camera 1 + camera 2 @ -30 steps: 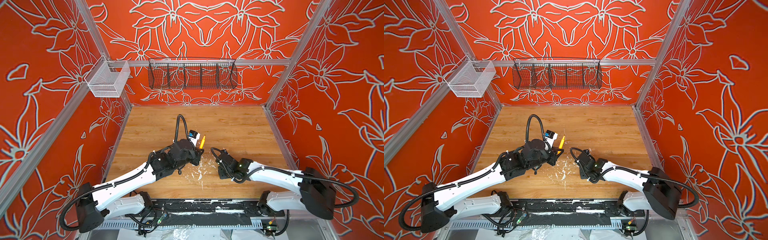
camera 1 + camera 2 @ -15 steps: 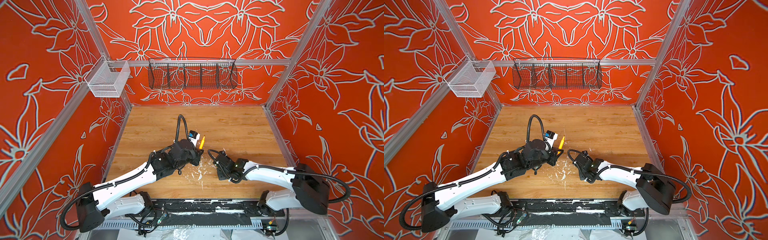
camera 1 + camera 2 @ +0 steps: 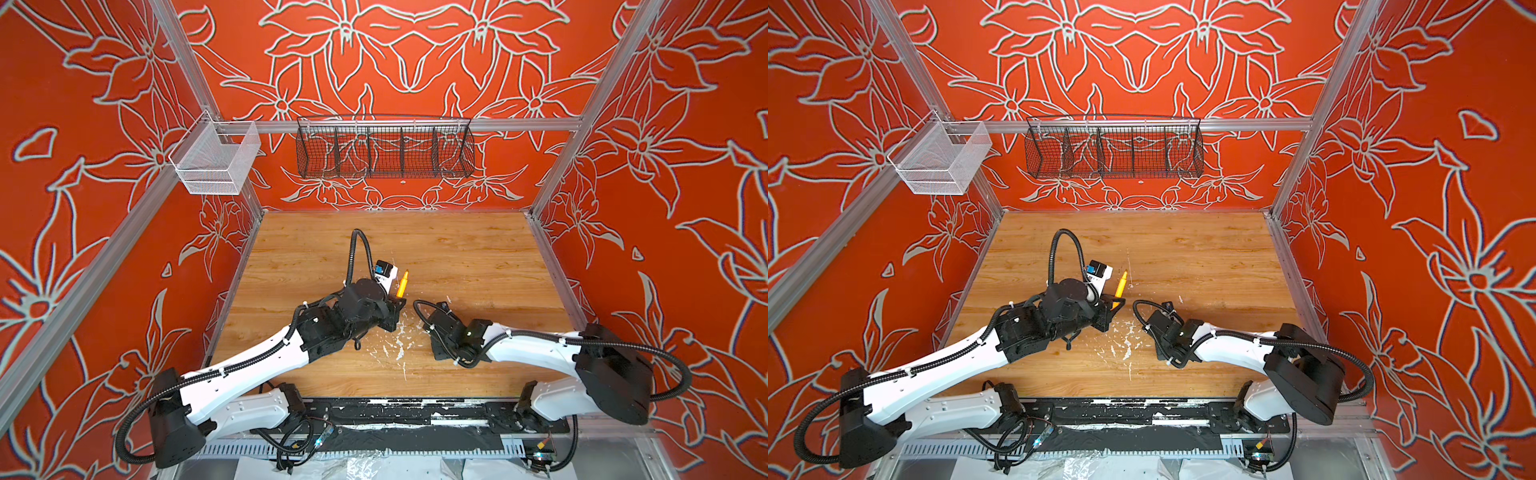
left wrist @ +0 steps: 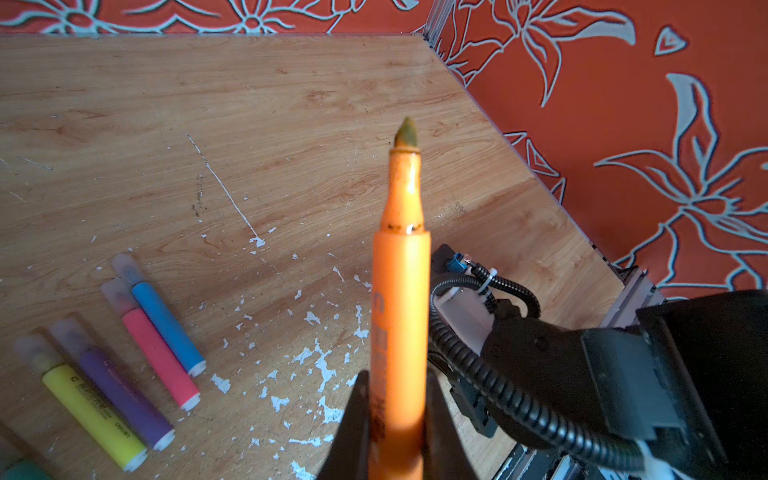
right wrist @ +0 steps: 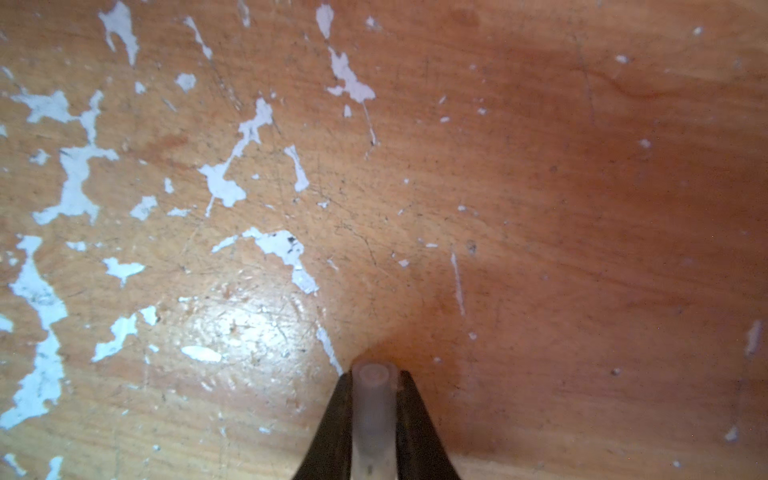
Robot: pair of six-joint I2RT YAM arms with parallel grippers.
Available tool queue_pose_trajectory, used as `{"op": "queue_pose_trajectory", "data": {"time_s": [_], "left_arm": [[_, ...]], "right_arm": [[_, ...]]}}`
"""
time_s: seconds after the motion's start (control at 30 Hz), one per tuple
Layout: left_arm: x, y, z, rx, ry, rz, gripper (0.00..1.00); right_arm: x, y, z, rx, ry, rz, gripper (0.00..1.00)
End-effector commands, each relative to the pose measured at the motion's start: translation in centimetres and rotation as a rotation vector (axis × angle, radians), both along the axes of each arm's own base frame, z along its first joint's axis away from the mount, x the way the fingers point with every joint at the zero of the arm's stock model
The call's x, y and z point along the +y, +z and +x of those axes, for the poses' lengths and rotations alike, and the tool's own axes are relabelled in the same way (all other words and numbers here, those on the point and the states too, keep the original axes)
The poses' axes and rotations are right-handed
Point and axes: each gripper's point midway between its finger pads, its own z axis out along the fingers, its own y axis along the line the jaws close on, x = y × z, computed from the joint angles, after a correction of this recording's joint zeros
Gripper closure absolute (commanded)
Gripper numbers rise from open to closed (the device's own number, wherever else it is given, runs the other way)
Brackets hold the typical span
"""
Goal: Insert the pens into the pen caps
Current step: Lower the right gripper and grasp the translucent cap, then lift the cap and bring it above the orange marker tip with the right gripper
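My left gripper (image 4: 398,384) is shut on the barrel of an orange pen (image 4: 401,299). Its bare tip points up and away, and the pen shows in both top views (image 3: 402,284) (image 3: 1121,284). My right gripper (image 5: 372,377) is shut on a translucent pen cap (image 5: 373,405), held just above the wood. In both top views its fingers are hidden under its wrist (image 3: 451,334). Blue (image 4: 166,324), pink (image 4: 160,361), purple (image 4: 122,397) and yellow (image 4: 93,413) pens lie side by side in the left wrist view, each wearing a cap. A green end (image 4: 20,471) peeks in at the corner.
White flecks (image 3: 399,347) speckle the wooden table (image 3: 478,266) between the two arms. A black wire basket (image 3: 384,147) hangs on the back wall and a white mesh basket (image 3: 216,160) on the left wall. Orange walls close in three sides.
My right gripper's jaws have closed on the pen cap, and that wrist has edged slightly left. The left arm holds the orange pen where it was.
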Motion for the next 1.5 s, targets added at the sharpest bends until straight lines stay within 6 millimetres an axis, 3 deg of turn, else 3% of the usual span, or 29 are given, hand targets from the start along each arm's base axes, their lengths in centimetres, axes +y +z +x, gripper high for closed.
{"op": "queue_pose_trajectory", "data": {"time_s": [0.0, 0.27, 0.6, 0.9, 1.17, 1.3, 1.47], "left_arm": [[0.0, -0.2, -0.3, -0.001, -0.012, -0.013, 1.0], [-2.2, -0.8, -0.8, 0.001, -0.104, -0.079, 1.0], [-4.0, -2.1, -0.2, 0.03, -0.129, -0.106, 1.0], [-5.3, -2.5, -0.8, 0.066, -0.166, -0.195, 1.0], [-7.0, -2.6, -1.2, 0.119, -0.213, -0.265, 1.0], [-7.3, -3.1, -1.2, 0.175, -0.187, -0.295, 1.0], [-7.5, -3.2, -1.7, 0.231, -0.159, -0.327, 1.0]], "right_arm": [[-2.5, -2.3, -1.6, 0.054, -0.022, -0.097, 0.84], [-1.5, -0.6, -0.8, 0.0, -0.027, -0.018, 0.89], [-0.4, 5.6, 1.2, -0.16, -0.081, 0.169, 0.94], [0.6, 17.0, 2.6, -0.42, -0.133, 0.548, 0.97], [1.6, 26.8, 2.4, -0.615, -0.086, 0.889, 0.98], [1.8, 29.9, 2.2, -0.695, -0.073, 1.028, 0.98], [1.8, 31.4, 3.2, -0.772, -0.106, 1.07, 0.98]]}}
